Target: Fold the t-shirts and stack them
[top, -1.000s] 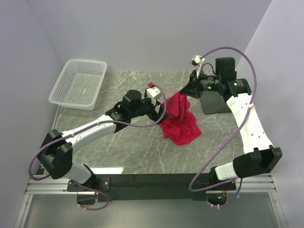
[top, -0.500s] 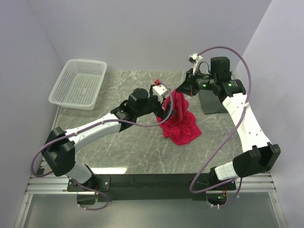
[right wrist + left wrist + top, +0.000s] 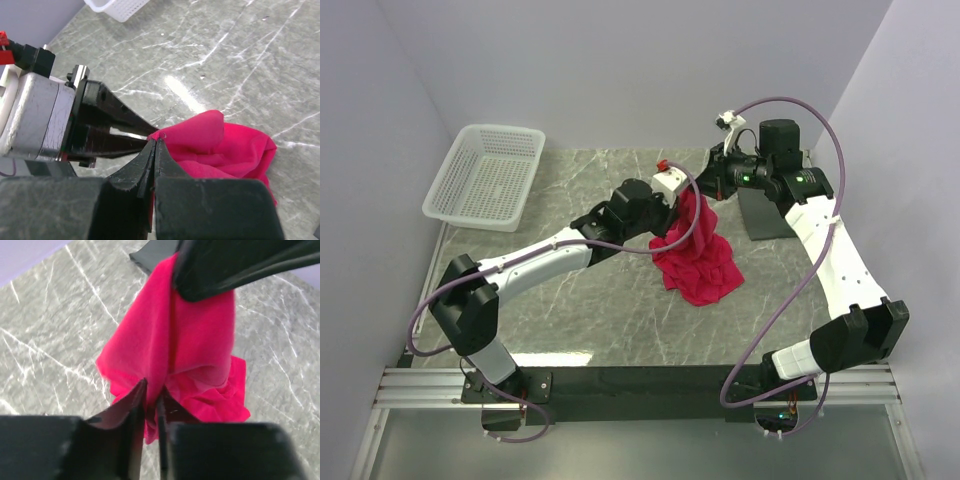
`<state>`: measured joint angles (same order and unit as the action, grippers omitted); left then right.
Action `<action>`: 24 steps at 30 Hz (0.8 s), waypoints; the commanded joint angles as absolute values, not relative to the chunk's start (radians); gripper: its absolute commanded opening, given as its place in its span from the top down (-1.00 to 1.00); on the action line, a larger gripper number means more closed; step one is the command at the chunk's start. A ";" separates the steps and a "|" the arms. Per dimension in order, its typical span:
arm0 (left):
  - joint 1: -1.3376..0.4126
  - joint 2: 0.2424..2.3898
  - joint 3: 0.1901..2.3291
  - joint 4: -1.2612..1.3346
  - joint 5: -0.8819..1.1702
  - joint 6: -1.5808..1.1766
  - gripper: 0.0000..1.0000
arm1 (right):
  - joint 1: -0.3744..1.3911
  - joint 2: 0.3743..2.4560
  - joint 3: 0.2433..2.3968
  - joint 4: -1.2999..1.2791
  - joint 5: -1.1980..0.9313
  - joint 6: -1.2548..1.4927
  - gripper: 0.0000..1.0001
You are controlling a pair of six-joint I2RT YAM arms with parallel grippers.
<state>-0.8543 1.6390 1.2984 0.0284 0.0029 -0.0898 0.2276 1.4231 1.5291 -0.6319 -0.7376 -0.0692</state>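
One crimson t-shirt (image 3: 698, 255) is all I count, and it sits well off to the right of the white mesh basket (image 3: 470, 220), on the bare marble counter (image 3: 600, 310). It is neither folded nor flat. Its lower part is heaped on the counter, and its upper part is drawn up into a peak.

The right claw (image 3: 155, 146) has that peak, its jaws pressed together on a thin edge of the cloth. So the shirt's long axis runs steeply down from this claw to the heap. The left claw (image 3: 151, 392) reaches over from the basket's side and meets the hanging drape just under the right one, almost touching it. Its jaws are narrowed to a slit with a ridge of red fabric pinched between them.

Both claws grip close together on the same bunched stretch of cloth. To my eye, the next move depends on drawing them apart, the left back towards the basket, so the cloth opens out. There are two claws, one shirt and one basket.
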 commanded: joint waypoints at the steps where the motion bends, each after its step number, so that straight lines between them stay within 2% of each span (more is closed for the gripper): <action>1: -0.861 1.600 1.342 0.005 -0.057 -0.075 0.76 | 0.236 1.417 1.542 -0.604 -0.703 -0.107 1.00; 2: -0.859 1.592 1.336 0.003 -0.060 -0.071 0.97 | 0.235 1.417 1.545 -0.618 -0.698 -0.123 1.00; 3: -0.859 1.573 1.332 0.003 -0.061 -0.063 0.99 | 0.236 1.414 1.549 -0.623 -0.689 -0.156 1.00; 8: -0.858 1.502 1.312 -0.037 -0.052 -0.020 0.99 | 0.233 1.420 1.609 -0.716 -0.713 -0.300 1.00; 13: -0.859 1.401 1.342 -0.077 -0.126 0.070 0.99 | 0.226 1.427 1.709 -0.765 -0.710 -0.399 1.00; 19: -0.859 1.342 1.483 -0.118 -0.121 0.192 0.99 | 0.206 1.436 1.859 -0.762 -0.713 -0.422 1.00; 24: -0.861 1.359 1.681 -0.161 -0.048 0.264 0.99 | 0.198 1.437 2.003 -0.729 -0.718 -0.402 1.00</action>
